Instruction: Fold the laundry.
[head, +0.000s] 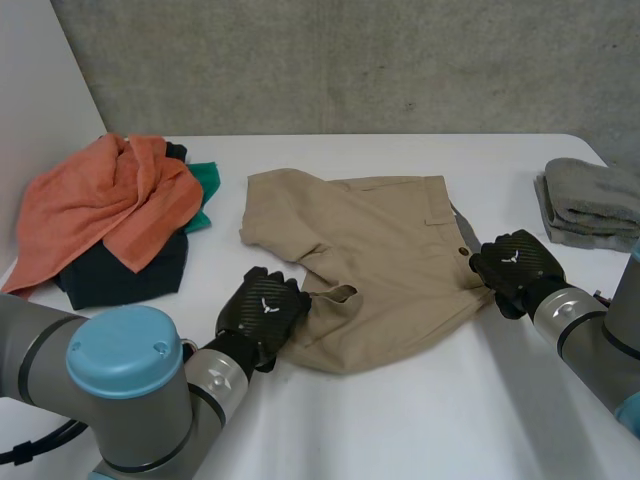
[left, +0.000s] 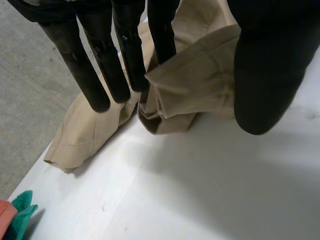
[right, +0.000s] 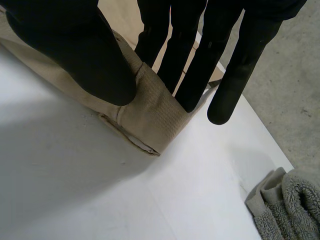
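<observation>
Beige shorts (head: 370, 250) lie spread on the white table (head: 420, 420), waistband to the right, legs to the left. My left hand (head: 262, 312) is at the near leg's hem. In the left wrist view that hem (left: 200, 85) stands raised off the table between my thumb (left: 265, 75) and straight fingers (left: 125, 55), pinched there. My right hand (head: 515, 265) is on the waistband's near right corner. In the right wrist view its thumb (right: 75, 50) presses the waistband corner (right: 150, 110) against the fingers (right: 185, 60).
A pile of orange towel (head: 110, 200), dark cloth and green cloth (left: 20, 210) sits at the table's left. A folded grey towel (head: 590, 200) (right: 287, 210) lies at the right edge. A grey wall runs behind the table.
</observation>
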